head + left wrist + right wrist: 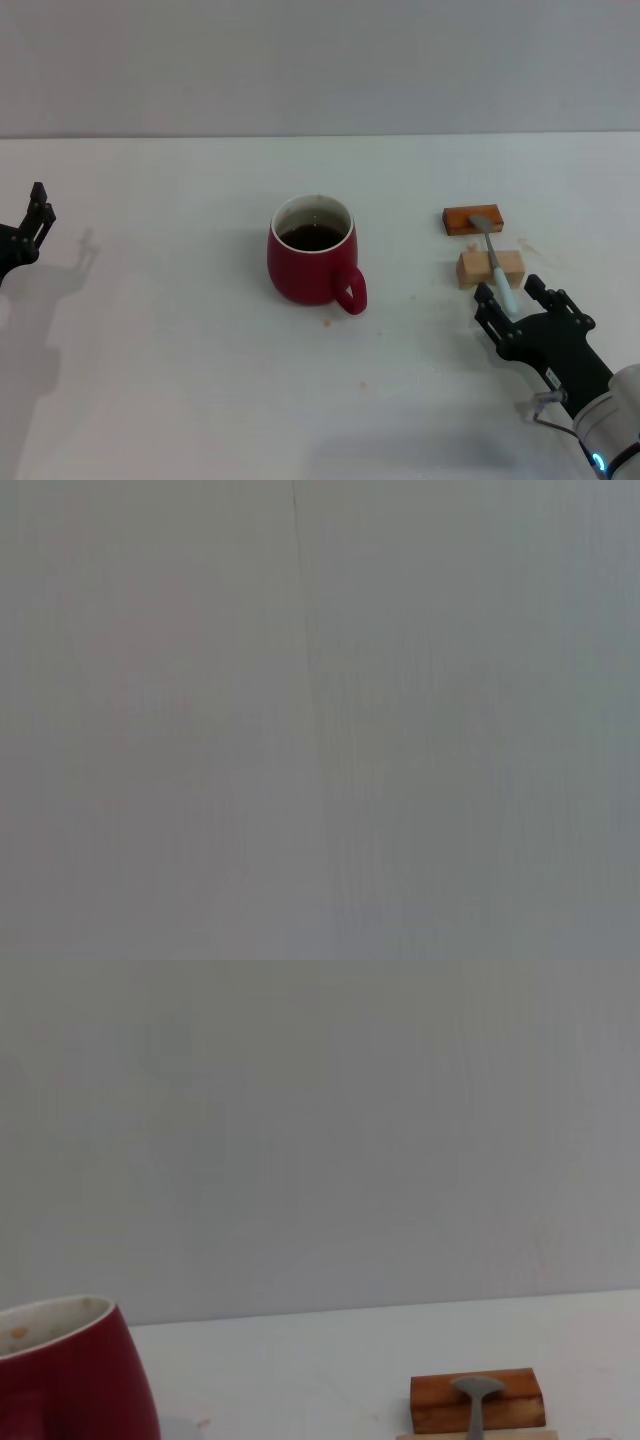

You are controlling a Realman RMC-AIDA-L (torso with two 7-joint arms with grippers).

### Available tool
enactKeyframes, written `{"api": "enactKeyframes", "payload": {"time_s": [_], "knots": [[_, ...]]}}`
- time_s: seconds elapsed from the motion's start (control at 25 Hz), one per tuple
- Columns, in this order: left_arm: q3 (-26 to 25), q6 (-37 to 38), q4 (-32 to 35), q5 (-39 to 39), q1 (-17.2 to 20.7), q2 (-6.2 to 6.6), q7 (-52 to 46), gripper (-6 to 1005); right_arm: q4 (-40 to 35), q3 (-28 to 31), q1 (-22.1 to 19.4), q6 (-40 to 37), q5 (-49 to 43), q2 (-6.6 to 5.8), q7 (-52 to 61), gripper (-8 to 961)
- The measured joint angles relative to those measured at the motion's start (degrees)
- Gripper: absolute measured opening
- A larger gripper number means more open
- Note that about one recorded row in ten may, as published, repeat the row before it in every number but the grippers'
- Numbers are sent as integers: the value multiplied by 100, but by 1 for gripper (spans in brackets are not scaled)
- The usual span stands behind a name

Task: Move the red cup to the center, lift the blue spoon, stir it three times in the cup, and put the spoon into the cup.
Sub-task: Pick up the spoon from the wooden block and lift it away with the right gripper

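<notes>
Two wooden blocks sit on the right side of the white table [160, 380], and the blue spoon [495, 262] lies across both of them. Its grey oval bowl rests on the orange-brown block [473, 219], farther from the robot; its neck crosses the tan block [490, 268], and the pale blue handle sticks out over the near edge toward the right gripper [513, 297]. That gripper hovers low at the handle's tip, its black fingers spread apart on either side of it, holding nothing. The red cup [312, 263] stands upright near the middle of the table, well apart from the blocks. It is squat and rounded, dark red outside with a white rim and inside, dark liquid in it, its loop handle turned toward the robot and a little to the right. Far off at the left edge the left gripper [38, 212] waits above the table; I cannot tell how its jaws stand.
</notes>
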Motion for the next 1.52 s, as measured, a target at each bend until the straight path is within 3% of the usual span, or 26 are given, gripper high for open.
{"api": "enactKeyframes", "payload": {"time_s": [0.16, 0.36, 0.76, 1.28, 1.52], "knots": [[0, 0, 0, 0, 0, 0, 0, 847, -18, 4, 0, 1, -30, -12, 64, 681], [0, 0, 17, 0, -9, 0, 0, 848, -23, -1, 9, 2, -34, -15, 67, 511], [9, 0, 18, 0, -17, 0, -5, 848, -22, -5, 53, 124, -26, -17, 74, 516], [27, 8, 27, 0, -18, 0, -9, 848, 0, 9, 70, 141, -28, -17, 77, 301], [11, -33, 114, 0, -64, -1, -9, 848, 15, 288, 35, 324, 4, -11, 85, 212]]}}
